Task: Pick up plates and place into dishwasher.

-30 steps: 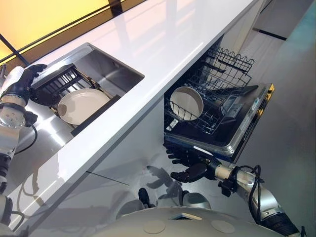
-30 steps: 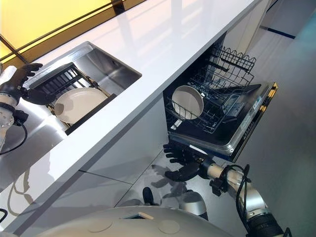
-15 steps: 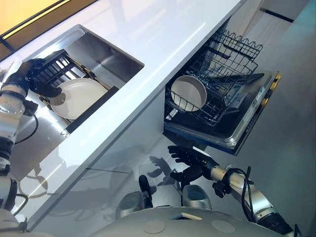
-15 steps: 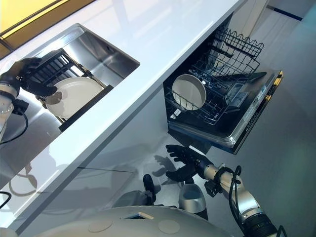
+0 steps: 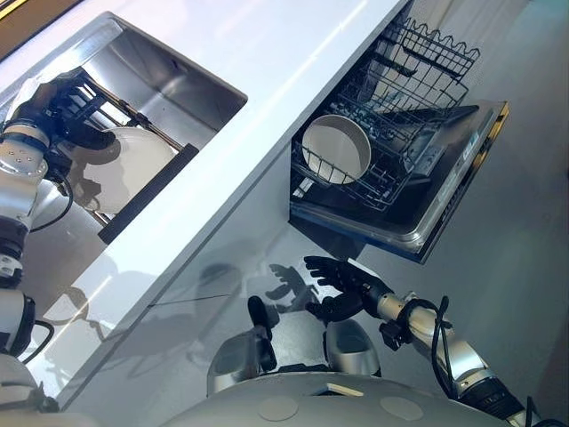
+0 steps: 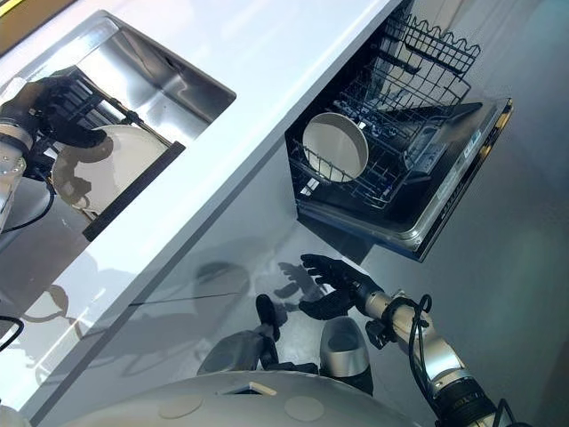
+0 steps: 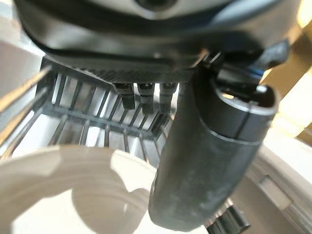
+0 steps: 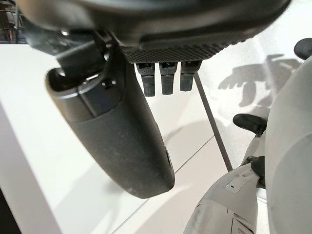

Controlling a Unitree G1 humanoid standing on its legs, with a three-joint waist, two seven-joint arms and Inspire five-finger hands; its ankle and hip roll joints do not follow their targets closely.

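Plate (image 5: pixel 124 169) lies face-up in sink rack (image 5: pixel 142 191); left hand (image 5: pixel 53 111) fingers spread loosely over its rim.

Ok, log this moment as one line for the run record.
left hand: open, at plate edge on sink rack | right hand: open, empty, below dishwasher door | one plate in dishwasher rack | step: reaching

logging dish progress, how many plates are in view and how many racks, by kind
plates: 2, one in the sink rack by the left robot hand, one standing in the dishwasher rack
racks: 2, the sink rack, the lower dishwasher rack
total: 4
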